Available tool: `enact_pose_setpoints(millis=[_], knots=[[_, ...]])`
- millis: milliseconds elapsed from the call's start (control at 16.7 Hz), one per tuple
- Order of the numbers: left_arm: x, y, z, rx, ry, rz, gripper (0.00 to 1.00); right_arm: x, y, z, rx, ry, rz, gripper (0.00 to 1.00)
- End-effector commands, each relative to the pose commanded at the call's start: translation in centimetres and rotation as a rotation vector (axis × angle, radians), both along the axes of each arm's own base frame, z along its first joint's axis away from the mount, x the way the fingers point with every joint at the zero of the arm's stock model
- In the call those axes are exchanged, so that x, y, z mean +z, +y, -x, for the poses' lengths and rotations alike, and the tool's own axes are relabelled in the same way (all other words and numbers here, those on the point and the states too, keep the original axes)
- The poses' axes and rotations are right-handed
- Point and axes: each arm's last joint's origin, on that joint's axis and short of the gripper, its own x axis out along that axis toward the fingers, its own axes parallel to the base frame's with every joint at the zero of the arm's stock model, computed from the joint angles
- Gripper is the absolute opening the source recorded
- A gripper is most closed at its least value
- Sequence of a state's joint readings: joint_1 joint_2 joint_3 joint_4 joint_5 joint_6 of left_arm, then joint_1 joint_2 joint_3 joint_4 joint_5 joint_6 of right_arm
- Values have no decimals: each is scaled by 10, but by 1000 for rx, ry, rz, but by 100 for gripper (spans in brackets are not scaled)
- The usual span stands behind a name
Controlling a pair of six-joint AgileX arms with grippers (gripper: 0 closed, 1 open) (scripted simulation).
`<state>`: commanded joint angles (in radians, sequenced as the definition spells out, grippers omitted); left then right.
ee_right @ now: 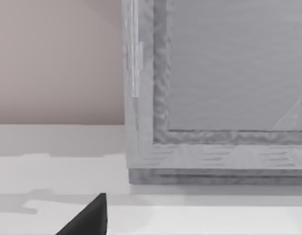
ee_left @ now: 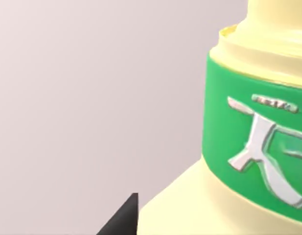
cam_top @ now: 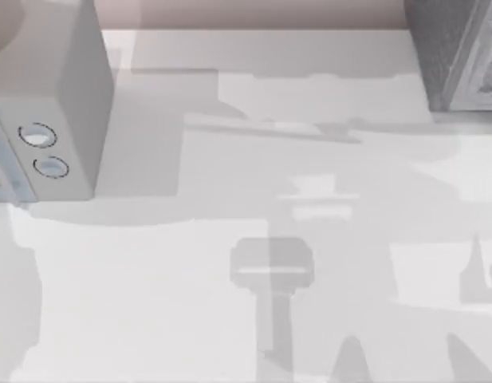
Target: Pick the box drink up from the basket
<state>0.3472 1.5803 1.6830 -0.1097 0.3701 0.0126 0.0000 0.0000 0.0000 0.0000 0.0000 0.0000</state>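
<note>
The left wrist view has a pale yellow container with a green band carrying a silvery raised mark, very close to the camera, against a plain pinkish-grey backdrop. A dark fingertip (ee_left: 122, 218) of the left gripper rises just beside the container's lower shoulder; whether it touches the container, and whether the gripper is clamped around it or spread apart, cannot be told.

The right wrist view faces a grey rough-textured framed box (ee_right: 214, 98) standing on the white table (ee_right: 53, 147), with one dark fingertip (ee_right: 89, 218) of the right gripper showing in front of it; this gripper's state cannot be told either.

From above, the table (cam_top: 150, 303) bears a light grey box-shaped appliance with two round knobs (cam_top: 62, 104) at its left and the grey framed box (cam_top: 457, 52) at its far right corner.
</note>
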Motion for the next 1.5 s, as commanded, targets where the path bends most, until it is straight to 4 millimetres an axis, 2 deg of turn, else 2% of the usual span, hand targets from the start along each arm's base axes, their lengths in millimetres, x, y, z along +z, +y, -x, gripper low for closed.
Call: enact_pose_setpoints(millis=[120, 240, 360, 480, 660, 900, 1080, 1200, 1320, 1500], knots=[[-2, -12, 16, 0, 2, 3, 0, 0, 0, 0, 0, 0, 0, 100], [-6, -29, 41, 0, -3, 2, 0, 0, 0, 0, 0, 0, 0, 100], [-16, -47, 72, 0, -8, 0, 0, 0, 0, 0, 0, 0, 0, 100], [-35, -65, 107, 0, -9, -1, 0, 0, 0, 0, 0, 0, 0, 100], [-81, -88, 158, 0, -4, -2, 0, 0, 0, 0, 0, 0, 0, 100], [-166, -107, 211, 1, 9, -2, 0, 0, 0, 0, 0, 0, 0, 100], [-227, -114, 230, 3, 12, -3, 0, 0, 0, 0, 0, 0, 0, 100], [-258, -117, 236, 5, 7, -4, 0, 0, 0, 0, 0, 0, 0, 100], [-279, -119, 237, 6, 2, -5, 0, 0, 0, 0, 0, 0, 0, 100], [-288, -119, 237, 7, -1, -5, 0, 0, 0, 0, 0, 0, 0, 100]])
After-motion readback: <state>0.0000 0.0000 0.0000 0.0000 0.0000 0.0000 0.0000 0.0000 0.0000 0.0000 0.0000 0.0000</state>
